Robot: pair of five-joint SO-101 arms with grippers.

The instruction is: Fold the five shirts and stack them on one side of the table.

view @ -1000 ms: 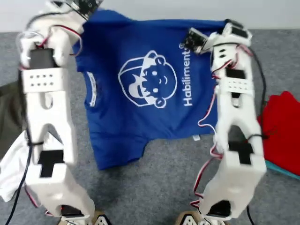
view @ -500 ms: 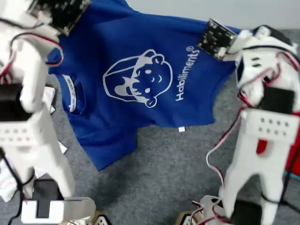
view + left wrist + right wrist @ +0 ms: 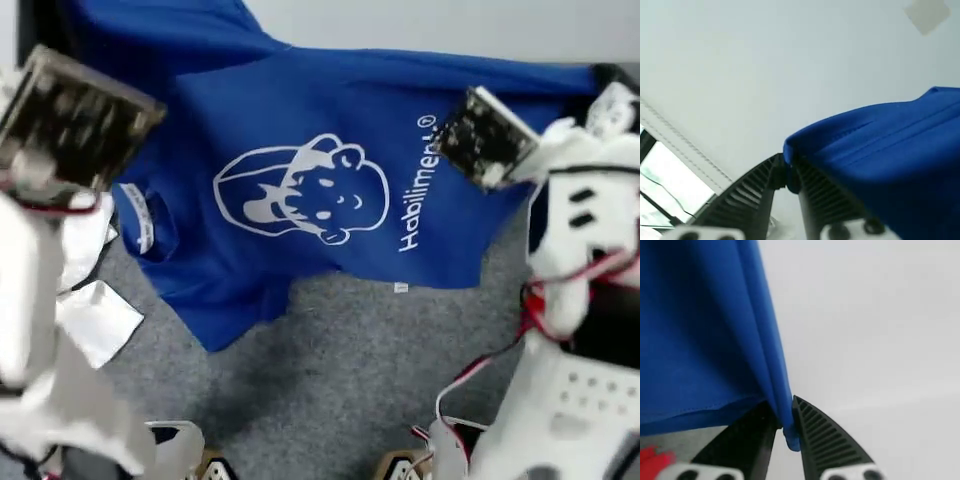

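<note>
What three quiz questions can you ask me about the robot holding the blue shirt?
1. True or false: the blue shirt lies folded on the gray table.
2. What is printed on the shirt? A: a red star. B: a white cartoon face. C: nothing.
3. How many grippers are shut on the shirt?

Key: 1. False; it is held up, spread open. 2. B. 3. Two: the left gripper and the right gripper each pinch an edge.

Overhead and wrist views share shirt (image 3: 300,100)
</note>
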